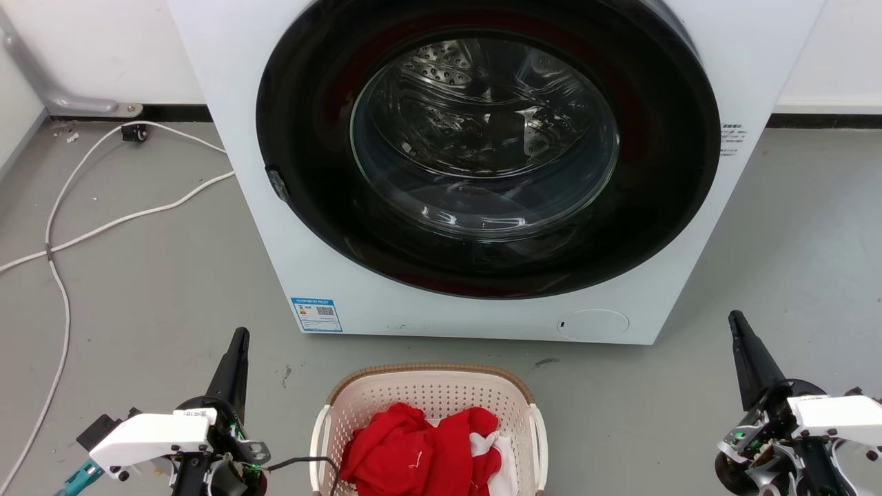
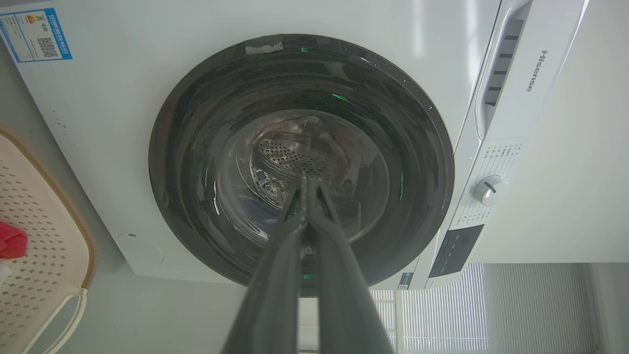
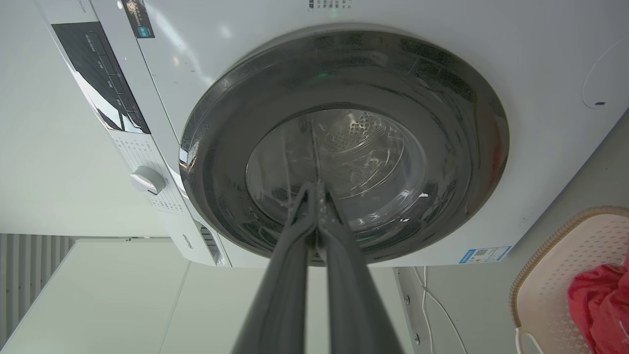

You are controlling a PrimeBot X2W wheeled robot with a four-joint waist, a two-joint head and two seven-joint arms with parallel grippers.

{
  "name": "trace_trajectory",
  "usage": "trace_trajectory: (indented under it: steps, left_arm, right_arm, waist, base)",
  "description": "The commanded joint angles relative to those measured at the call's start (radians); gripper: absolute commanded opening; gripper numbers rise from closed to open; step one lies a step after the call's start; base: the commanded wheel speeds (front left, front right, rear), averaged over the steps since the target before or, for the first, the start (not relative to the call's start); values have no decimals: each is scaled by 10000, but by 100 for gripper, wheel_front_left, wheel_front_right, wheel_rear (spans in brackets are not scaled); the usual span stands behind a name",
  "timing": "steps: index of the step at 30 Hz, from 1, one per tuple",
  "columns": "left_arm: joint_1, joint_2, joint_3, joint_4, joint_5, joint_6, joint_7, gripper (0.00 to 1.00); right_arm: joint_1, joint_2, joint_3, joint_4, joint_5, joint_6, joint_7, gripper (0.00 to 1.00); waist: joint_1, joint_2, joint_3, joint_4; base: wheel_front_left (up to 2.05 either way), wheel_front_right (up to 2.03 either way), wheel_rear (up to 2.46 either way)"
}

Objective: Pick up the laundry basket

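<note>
Currently the basket is sitting on the floor, directly in front of the washer and apart from it, at the bottom centre of the head view. It is standing upright and is holding a red cloth, with a white cloth lying at the right side. Its white handles are facing outward, one toward each arm.

The left gripper is hanging to the left of the basket, near it but not touching. Its fingers are pressing together at the tips and are gripping nothing. In the left wrist view this gripper is pointing at the washer door, and the basket is showing at the left edge.

The right gripper is hanging well to the right of the basket, farther from it than the left one. Its fingers are likewise meeting tip to tip with nothing between them. In the right wrist view this gripper is pointing at the door, and the basket is showing at the lower right corner.

A white cable is lying on the floor left of the washer.
</note>
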Motion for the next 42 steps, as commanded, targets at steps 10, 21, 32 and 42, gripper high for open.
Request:
trace_trajectory:
  steps: [10, 21, 32, 42]
  left_arm:
    - [-102, -10, 16, -4, 22, 0, 26, 0]
    - [-102, -10, 16, -4, 22, -2, 26, 0]
    - [251, -33, -159, 100, 137, 2, -244, 100]
    - [237, -28, -174, -441, 1749, 103, -728, 100]
  right_arm:
    - [-122, 48, 10, 14, -2, 5, 4, 0]
    - [-122, 48, 8, 14, -2, 5, 4, 0]
    - [300, 5, 21, 171, -158, 0, -235, 100]
    - [439, 9, -29, -492, -2244, 2, -721, 100]
  waist:
    - [0, 0, 0, 0]
    - [0, 0, 0, 0]
    - [0, 0, 6, 0]
    - [0, 0, 41, -4]
  base:
    - [0, 0, 0]
    - [0, 0, 0]
    - [0, 0, 0]
    - [0, 0, 0]
